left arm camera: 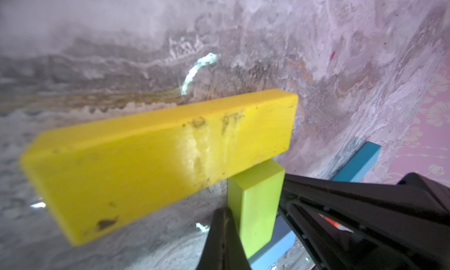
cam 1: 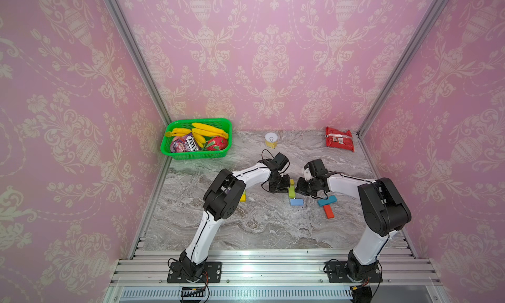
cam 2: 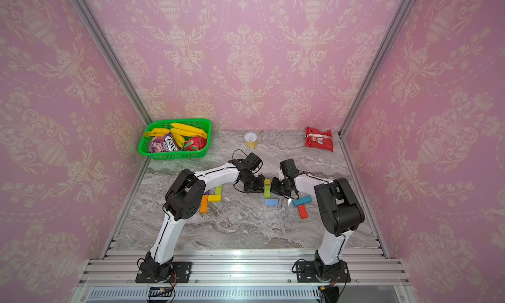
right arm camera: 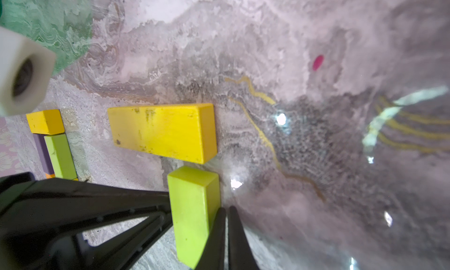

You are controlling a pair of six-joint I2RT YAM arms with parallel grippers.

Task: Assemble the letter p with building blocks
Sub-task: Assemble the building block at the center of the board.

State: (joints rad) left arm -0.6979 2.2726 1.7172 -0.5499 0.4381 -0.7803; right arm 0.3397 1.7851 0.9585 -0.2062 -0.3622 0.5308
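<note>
In the middle of the marble table a lime green building block (cam 1: 291,192) lies end-on to a yellow block (cam 1: 291,182), with a light blue block (cam 1: 296,202) at its near end. My left gripper (cam 1: 287,183) and right gripper (cam 1: 298,187) flank the lime block, both shut and empty. The left wrist view has the left gripper (left arm camera: 224,222) pressed on the lime block's (left arm camera: 255,208) side, below the yellow block (left arm camera: 158,159). The right gripper (right arm camera: 227,217) lies along the lime block's (right arm camera: 194,215) opposite side. Teal (cam 1: 327,201) and red (cam 1: 328,211) blocks lie to the right. Yellow (cam 2: 214,198), orange (cam 2: 203,204), lime (cam 2: 218,189) and purple (cam 2: 207,192) blocks cluster to the left.
A green basket (cam 1: 196,154) with bananas, a snack packet and a red fruit stands at the back left. A small yellow can (cam 1: 271,140) is at the back centre and a red snack packet (cam 1: 339,139) at the back right. Pink walls close three sides; a metal rail (cam 1: 273,266) runs along the front.
</note>
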